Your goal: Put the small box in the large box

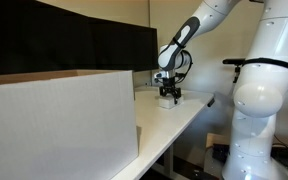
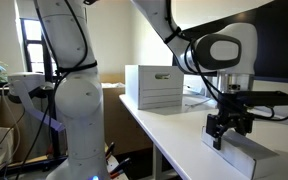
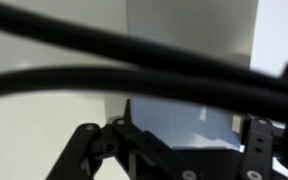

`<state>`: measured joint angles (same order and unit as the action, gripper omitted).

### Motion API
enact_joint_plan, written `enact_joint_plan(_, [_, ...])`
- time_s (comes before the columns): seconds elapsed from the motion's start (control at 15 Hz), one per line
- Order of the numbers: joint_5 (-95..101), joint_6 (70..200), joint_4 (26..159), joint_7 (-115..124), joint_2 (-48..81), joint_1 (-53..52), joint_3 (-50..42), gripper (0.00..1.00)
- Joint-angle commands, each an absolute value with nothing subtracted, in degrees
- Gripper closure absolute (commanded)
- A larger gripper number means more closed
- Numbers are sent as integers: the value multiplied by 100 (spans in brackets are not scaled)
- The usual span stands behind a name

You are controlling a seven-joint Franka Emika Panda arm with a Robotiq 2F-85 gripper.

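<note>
The small box (image 2: 246, 158) is a flat white slab on the white table, near the edge. In the wrist view it (image 3: 174, 112) fills the gap between both fingers. My gripper (image 2: 229, 133) points down onto it and is shut on its sides; the box looks to be resting on the table. In an exterior view the gripper (image 1: 168, 97) sits at the far end of the table with the small box (image 1: 167, 104) under it. The large box (image 1: 59, 120), white with brownish top edges, stands well apart from it and also shows in an exterior view (image 2: 154, 88).
The white table (image 1: 184, 125) ends close beside the small box. The robot's white base (image 1: 261, 164) stands beside the table. Dark screens (image 1: 84, 45) line the wall behind the table. Black cables cross the wrist view (image 3: 104, 45).
</note>
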<state>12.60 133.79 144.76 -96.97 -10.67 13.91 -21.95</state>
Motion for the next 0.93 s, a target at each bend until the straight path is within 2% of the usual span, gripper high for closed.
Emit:
enact_joint_plan(0.0, [1178, 13279, 14391, -9847, -1063, 1418, -2089, 42])
enact_joint_plan(0.87, [1789, 12310, 14348, -9606, -1699, 1449, -1798, 42])
